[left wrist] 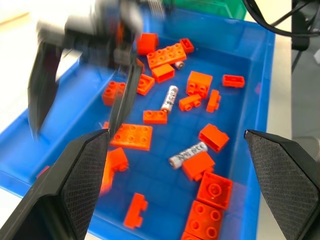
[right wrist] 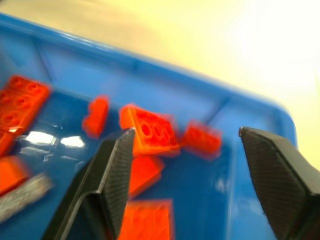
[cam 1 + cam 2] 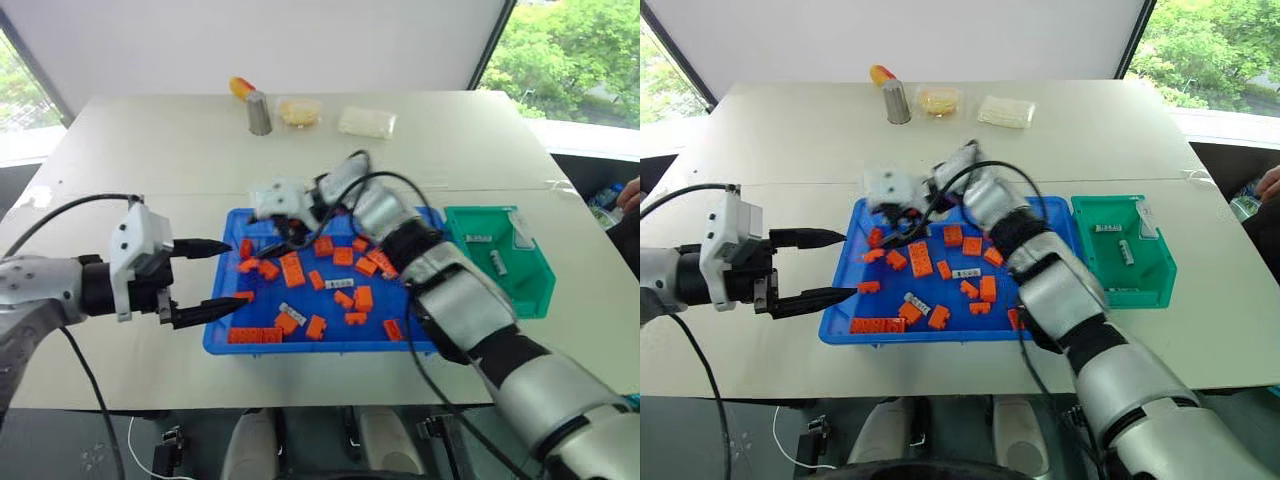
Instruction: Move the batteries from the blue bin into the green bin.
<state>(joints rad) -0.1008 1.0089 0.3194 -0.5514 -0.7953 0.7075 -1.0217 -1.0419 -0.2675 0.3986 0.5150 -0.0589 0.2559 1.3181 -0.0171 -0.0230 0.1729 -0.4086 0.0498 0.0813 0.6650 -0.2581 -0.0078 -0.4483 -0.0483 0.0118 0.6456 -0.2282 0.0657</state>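
We judge step: picking next battery. Right gripper [image 2: 182, 165] hovers over far-left corner of wide shallow blue plastic bin [image 3: 222, 340], jaws apart, empty. Left gripper [image 3: 212, 278] spread wide, empty, at bin's left edge. Slim silver-grey batteries [image 1: 188, 154] lie mid-bin among orange toy bricks [image 3: 292, 269]; others already in small deep green plastic bin [image 3: 533, 300] off right edge. Next: descend on one battery, avoid bricks. Right gripper blurred; arm hides part of bin.

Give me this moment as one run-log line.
left gripper: open, empty, at blue bin left edge | right gripper: open, empty, over orange bricks | batteries: some in blue bin, some in green bin

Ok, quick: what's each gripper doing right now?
Left gripper: open, empty, at the blue bin's left edge.
Right gripper: open, empty, over the blue bin.
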